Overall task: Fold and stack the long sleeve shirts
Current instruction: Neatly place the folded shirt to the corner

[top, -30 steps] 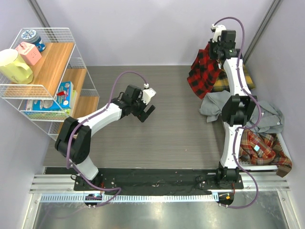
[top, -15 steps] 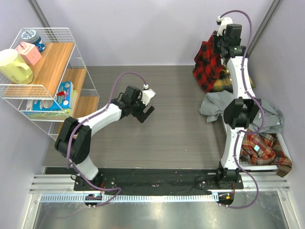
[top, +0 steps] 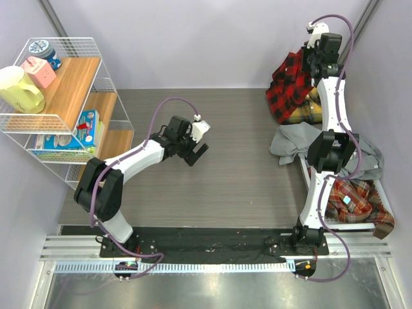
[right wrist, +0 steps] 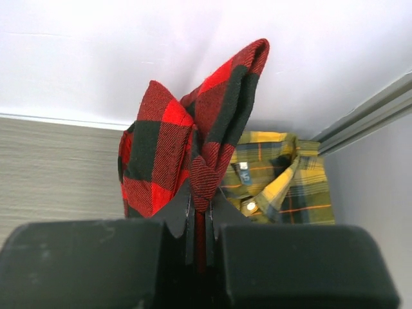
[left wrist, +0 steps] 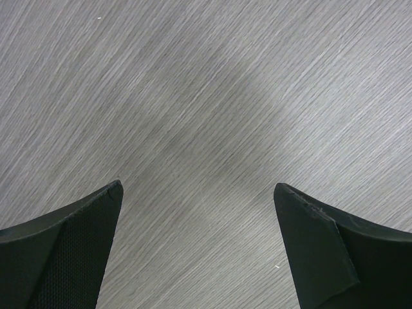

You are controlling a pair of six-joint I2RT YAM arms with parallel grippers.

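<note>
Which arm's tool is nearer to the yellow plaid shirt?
Right. The right tool, shut on the red shirt, is close above the yellow shirt; the left tool, open, is far off leftward.

Light is bright and even throughout. A soft, broad shadow crosses the table in the left wrist view. Focus is soft in places in the right wrist view.

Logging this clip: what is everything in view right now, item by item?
red-and-black check shirt: one, red and black, hanging from the right gripper, far right
yellow plaid shirt: one, yellow and black, on the table below it
grey shirt: one, grey, crumpled, right side
orange-brown plaid shirt: one, near right edge
wire shelf: one, white, left, holding a yellow jug and small boxes
table: one, grey wood grain
left gripper: black, open above the table
right gripper: black, shut on the red-and-black check shirt
</note>
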